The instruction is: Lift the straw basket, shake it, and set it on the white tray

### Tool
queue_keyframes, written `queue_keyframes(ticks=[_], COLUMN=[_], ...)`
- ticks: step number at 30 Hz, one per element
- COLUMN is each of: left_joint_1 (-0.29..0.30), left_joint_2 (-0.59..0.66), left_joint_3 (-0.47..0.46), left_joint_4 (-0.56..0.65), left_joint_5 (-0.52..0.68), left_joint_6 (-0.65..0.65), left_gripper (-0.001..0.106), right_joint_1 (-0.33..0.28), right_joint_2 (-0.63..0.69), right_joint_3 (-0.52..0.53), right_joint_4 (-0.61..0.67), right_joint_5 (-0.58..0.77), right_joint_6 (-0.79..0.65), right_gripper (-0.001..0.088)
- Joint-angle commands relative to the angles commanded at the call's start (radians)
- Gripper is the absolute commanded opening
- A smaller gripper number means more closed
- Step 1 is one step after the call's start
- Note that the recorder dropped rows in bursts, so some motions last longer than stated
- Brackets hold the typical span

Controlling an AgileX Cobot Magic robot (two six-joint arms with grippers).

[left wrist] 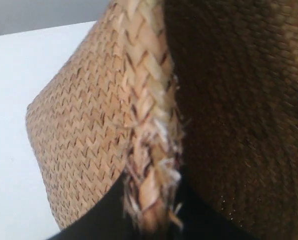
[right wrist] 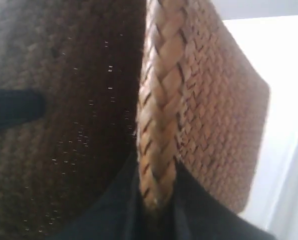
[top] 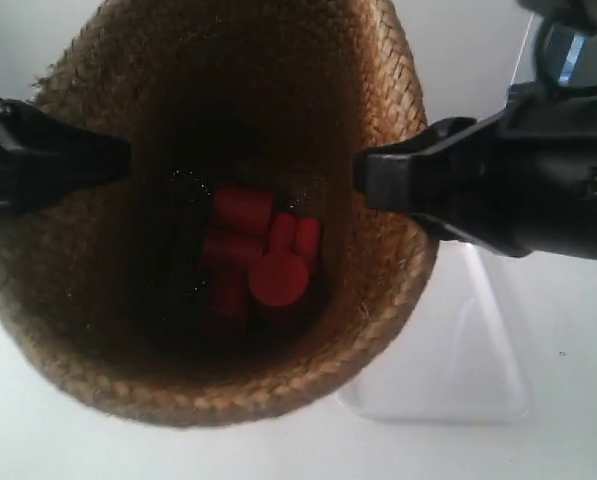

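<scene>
Straw basket [top: 88,320] holding red cylinders [top: 260,256] partly hides white tray [top: 478,370], left tool [left wrist: 151,212] and right tool [right wrist: 156,205] clamping its rim.

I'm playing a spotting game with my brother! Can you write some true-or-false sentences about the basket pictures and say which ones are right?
1. Red pieces lie inside the straw basket. True.
2. Only one gripper holds the basket. False: the left gripper and the right gripper each clamp its rim, on opposite sides.
3. The basket's rim is braided. True.
4. The basket is upside down. False: its opening faces the exterior camera, so we see right down inside.
</scene>
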Motion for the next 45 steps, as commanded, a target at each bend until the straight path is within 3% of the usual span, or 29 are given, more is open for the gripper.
queue_keyframes(ticks=[3, 4, 6, 9, 12, 15, 16, 18, 21, 24, 27, 28, 30, 33, 36, 38, 40, 43, 45], left_joint_1=[0.006, 0.011, 0.0, -0.038, -0.047, -0.047, -0.047, -0.051, -0.053, -0.049, -0.047, -0.047, -0.057, -0.077, -0.078, -0.078, -0.078, -0.08, -0.08], left_joint_2=[0.085, 0.118, 0.117, 0.037, 0.019, 0.115, 0.125, 0.106, 0.027, 0.006, 0.113, 0.139, 0.143, 0.07, 0.057, 0.122, 0.17, 0.113, 0.048], left_joint_3=[0.108, 0.113, 0.052, -0.055, -0.018, 0.07, 0.064, 0.008, -0.074, -0.049, 0.033, 0.034, -0.013, -0.09, -0.042, 0.026, 0.035, -0.062, -0.118], left_joint_4=[0.01, 0.01, 0.013, 0.023, 0.03, 0.028, 0.027, 0.027, 0.032, 0.08, 0.088, 0.088, 0.066, 0.07, 0.09, 0.078, 0.068, 0.058, 0.056], left_joint_5=[-0.191, -0.194, -0.075, 0.087, -0.03, -0.253, -0.246, -0.126, 0.05, -0.008, -0.156, -0.151, -0.05, 0.092, -0.019, -0.149, -0.176, -0.012, 0.058], left_joint_6=[0.0, -0.002, 0.001, 0.113, 0.133, 0.084, 0.062, 0.045, 0.069, 0.09, 0.025, 0.008, -0.002, 0.084, 0.099, 0.072, 0.055, 0.059, 0.059], left_gripper=[0.0, 0.0, 0.0, 0.0, 0.0, 0.0, 0.0, 0.0, 0.0, 0.0, 0.0, 0.0, 0.0, 0.0, 0.0, 0.0, 0.0, 0.0, 0.0], right_joint_1=[-0.046, -0.063, -0.058, 0.021, 0.046, -0.009, -0.026, -0.024, 0.04, 0.041, -0.028, -0.043, -0.04, 0.024, 0.032, 0.008, -0.004, 0.021, 0.055], right_joint_2=[0.11, 0.149, 0.158, 0.044, -0.005, 0.114, 0.15, 0.148, 0.011, -0.037, 0.074, 0.117, 0.129, -0.003, -0.049, 0.023, 0.099, 0.056, -0.03], right_joint_3=[0.087, 0.084, 0.051, 0.006, 0.038, 0.085, 0.078, 0.037, 0.0, 0.044, 0.092, 0.091, 0.055, 0.004, 0.04, 0.087, 0.074, -0.026, -0.064], right_joint_4=[-0.262, -0.306, -0.258, -0.166, -0.274, -0.412, -0.423, -0.316, -0.186, -0.301, -0.519, -0.528, -0.439, -0.289, -0.363, -0.472, -0.515, -0.332, -0.236], right_joint_5=[-0.157, -0.156, -0.118, -0.083, -0.132, -0.166, -0.137, -0.044, -0.039, -0.125, -0.118, -0.102, -0.046, -0.03, -0.083, -0.105, -0.053, 0.072, 0.075], right_joint_6=[0.167, 0.226, 0.295, 0.224, 0.226, 0.275, 0.302, 0.356, 0.226, 0.233, 0.407, 0.442, 0.462, 0.28, 0.277, 0.311, 0.318, 0.286, 0.198], right_gripper=[0.0, 0.0, 0.0, 0.0, 0.0, 0.0, 0.0, 0.0, 0.0, 0.0, 0.0, 0.0, 0.0, 0.0, 0.0, 0.0, 0.0, 0.0, 0.0])
